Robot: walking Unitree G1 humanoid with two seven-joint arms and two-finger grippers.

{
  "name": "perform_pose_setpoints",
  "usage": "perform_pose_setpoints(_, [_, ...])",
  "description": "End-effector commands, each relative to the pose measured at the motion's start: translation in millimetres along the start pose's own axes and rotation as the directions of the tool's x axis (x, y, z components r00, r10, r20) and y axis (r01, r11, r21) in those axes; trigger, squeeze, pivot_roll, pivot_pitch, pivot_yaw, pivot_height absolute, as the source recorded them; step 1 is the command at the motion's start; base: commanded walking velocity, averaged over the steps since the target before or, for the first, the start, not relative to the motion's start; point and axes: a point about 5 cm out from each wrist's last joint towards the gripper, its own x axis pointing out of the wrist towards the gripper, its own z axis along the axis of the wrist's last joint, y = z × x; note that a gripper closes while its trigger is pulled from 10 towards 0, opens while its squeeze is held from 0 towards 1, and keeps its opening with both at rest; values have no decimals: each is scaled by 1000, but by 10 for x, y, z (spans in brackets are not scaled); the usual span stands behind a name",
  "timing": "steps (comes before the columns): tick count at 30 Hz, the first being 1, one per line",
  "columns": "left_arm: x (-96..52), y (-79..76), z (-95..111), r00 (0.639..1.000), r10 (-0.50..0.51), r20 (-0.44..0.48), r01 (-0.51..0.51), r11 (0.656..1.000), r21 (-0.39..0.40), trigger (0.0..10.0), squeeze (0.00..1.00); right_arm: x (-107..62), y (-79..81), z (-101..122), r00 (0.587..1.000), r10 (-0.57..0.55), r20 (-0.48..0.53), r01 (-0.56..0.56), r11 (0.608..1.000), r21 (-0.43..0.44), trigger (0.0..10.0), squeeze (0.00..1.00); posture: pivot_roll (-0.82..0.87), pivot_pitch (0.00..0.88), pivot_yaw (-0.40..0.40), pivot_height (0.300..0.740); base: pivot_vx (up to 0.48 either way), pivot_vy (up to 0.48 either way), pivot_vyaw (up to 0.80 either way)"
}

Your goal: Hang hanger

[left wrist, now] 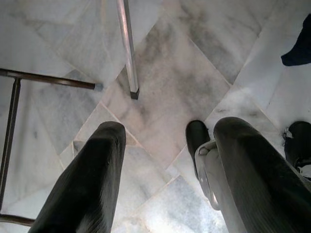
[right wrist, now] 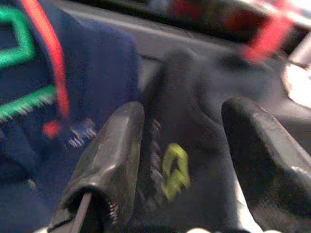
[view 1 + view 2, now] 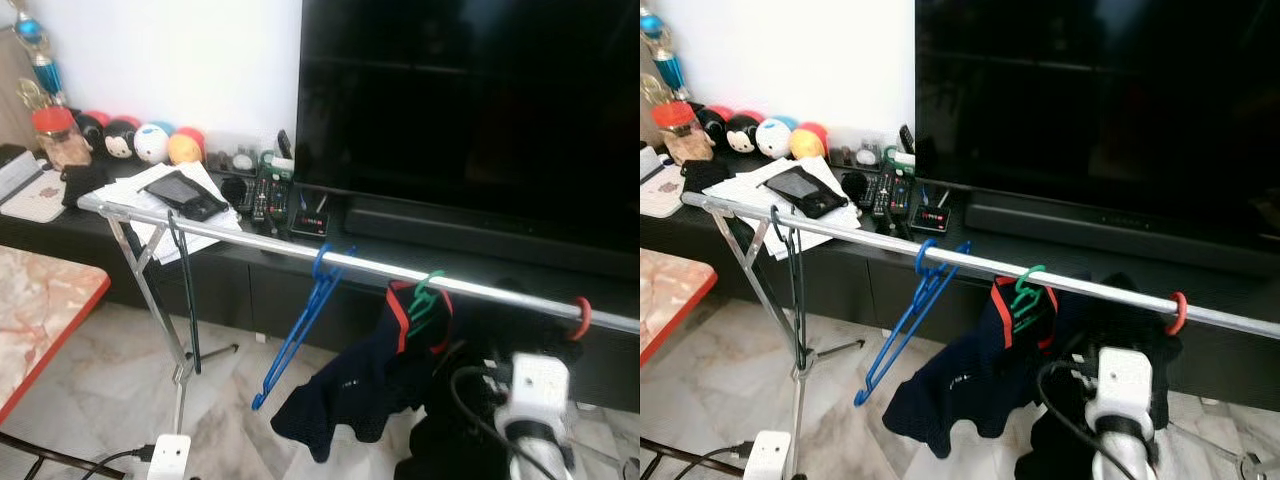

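A silver clothes rail (image 3: 300,250) slants across in front of the TV console. On it hang a black hanger (image 3: 187,300), an empty blue hanger (image 3: 300,325), a green hanger (image 3: 425,295) carrying a navy shirt (image 3: 350,390), and a red hanger (image 3: 580,317) with a black garment (image 2: 194,145). My right arm (image 3: 535,400) reaches up under the rail near the black garment. In the blurred right wrist view, my right gripper (image 2: 187,111) is open, its fingers (image 2: 116,145) apart against the black cloth. My left gripper (image 1: 167,128) hangs open over the marble floor (image 1: 170,73).
A large dark TV (image 3: 470,100) stands on the low console (image 3: 230,280), with remotes, round toys and papers to its left. A red-edged marble table (image 3: 40,310) is at the near left. The rack's legs (image 3: 160,320) stand on the floor, and the white box (image 3: 168,458) with a cable is part of my left arm.
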Motion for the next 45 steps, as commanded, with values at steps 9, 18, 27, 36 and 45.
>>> perform_pose_setpoints(9, [-1,-5,-26,1000,0,-22,1,1000,15,10000,0,77,-367,186,966,-254,-41,257,963,82,10000,0,-69,0,-88,740,0,0,0])
perform_pose_setpoints(18, [0,-1,-27,1000,3,-26,-3,1000,15,10000,0,331,1,75,980,-19,-196,57,980,189,10000,0,-65,0,-86,740,0,0,0])
perform_pose_setpoints(27, [-4,12,-49,999,4,-34,-3,1000,18,10000,0,343,-9,108,980,-60,-192,91,983,158,10000,0,-63,0,-83,740,0,0,0])
perform_pose_setpoints(36, [-7,22,-60,999,4,-36,-3,1000,26,10000,0,234,-139,242,990,-124,-72,134,977,166,10000,0,-68,0,-79,740,0,0,0])
perform_pose_setpoints(45, [-10,30,-77,999,3,-45,-2,1000,28,10000,0,230,-181,18,970,-146,-196,174,976,133,10000,0,-65,0,-79,740,0,0,0])
